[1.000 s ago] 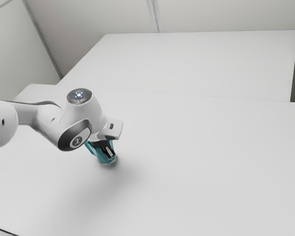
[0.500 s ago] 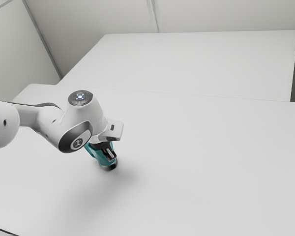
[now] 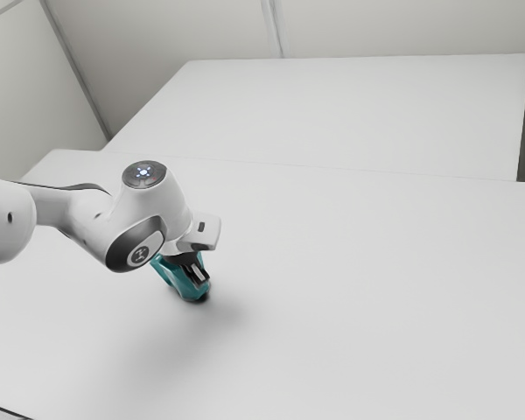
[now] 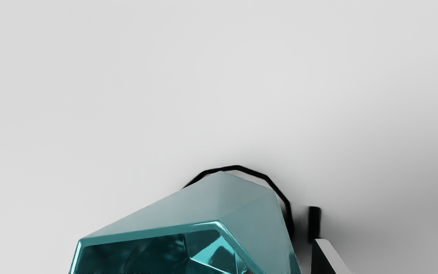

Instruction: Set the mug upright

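My gripper (image 3: 196, 272) points down over the table, with the teal mug (image 3: 182, 284) at its fingers. In the wrist view the gripper (image 4: 219, 236) straddles the mug (image 4: 242, 205), whose angular rim and glossy hollow face the camera. A narrow gap separates the mug's wall from one finger (image 4: 315, 224), so the gripper is open. The mug hides the other finger. Its dark-edged base is at the table's surface; whether it stands fully flat cannot be told.
The white table (image 3: 359, 289) extends around the mug. Another white surface (image 3: 350, 114) lies behind it, against pale walls. A dark thin edge (image 3: 4, 409) crosses the exterior view's lower left corner.
Compared with a second ago, the mug and my hand sit slightly lower and a little toward the exterior view's right. The mug's lower end has shifted and its dark base shows more.
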